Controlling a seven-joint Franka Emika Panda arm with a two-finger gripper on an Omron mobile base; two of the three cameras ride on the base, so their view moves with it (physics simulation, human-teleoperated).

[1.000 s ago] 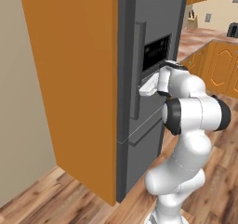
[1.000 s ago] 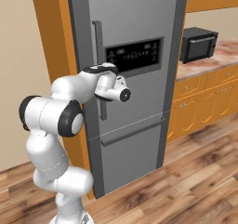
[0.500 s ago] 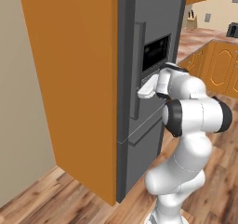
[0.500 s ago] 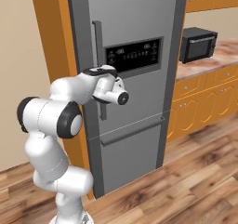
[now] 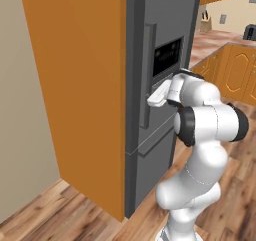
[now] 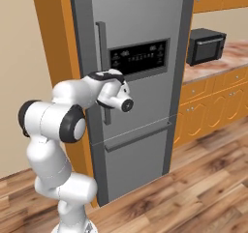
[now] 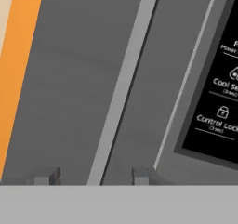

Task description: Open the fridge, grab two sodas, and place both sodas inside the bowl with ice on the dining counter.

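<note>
The fridge (image 5: pixel 165 15) (image 6: pixel 140 19) is a tall grey steel unit with a black display panel (image 6: pixel 138 58) (image 7: pixel 218 79), and its door is closed. My gripper (image 5: pixel 149 101) (image 7: pixel 93 176) is at the long vertical handle (image 5: pixel 146 75) (image 6: pixel 101 48) (image 7: pixel 125 79), about halfway down it. In the hand view one fingertip (image 7: pixel 46 176) stands on each side of the handle strip, still open around it. The sodas are hidden behind the closed door. The bowl with ice and the dining counter are out of view.
Orange casing (image 5: pixel 80 85) flanks the fridge on the left, with a beige wall beyond. To the right runs a wall counter on orange cabinets (image 6: pixel 213 96) carrying a black microwave (image 6: pixel 206 46). Wooden floor (image 6: pixel 193 188) lies open in front.
</note>
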